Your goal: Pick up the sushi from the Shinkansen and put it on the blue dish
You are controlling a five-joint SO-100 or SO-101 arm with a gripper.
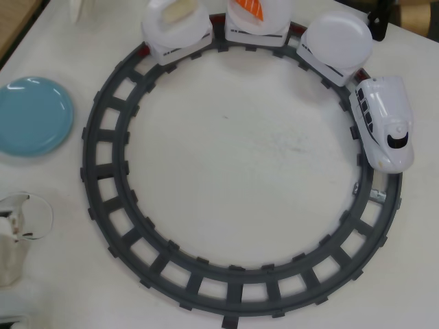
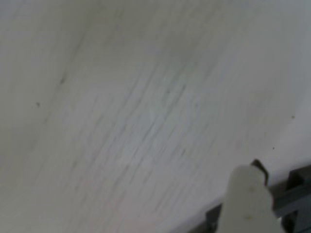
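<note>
The orange salmon sushi lies on the plate of the middle car at the top edge of the overhead view, partly cut off. The white Shinkansen stands on the right of the track, nose toward the bottom. The car behind it carries an empty white plate. The third car holds a pale beige sushi piece. The blue dish sits empty at the left. A white part of my arm shows at the lower left. The wrist view shows one blurred white fingertip close over the bare table.
The dark grey circular track fills most of the white table; bits of it show in the wrist view. A dark object stands at the top right behind the track. A wooden edge runs along the top left.
</note>
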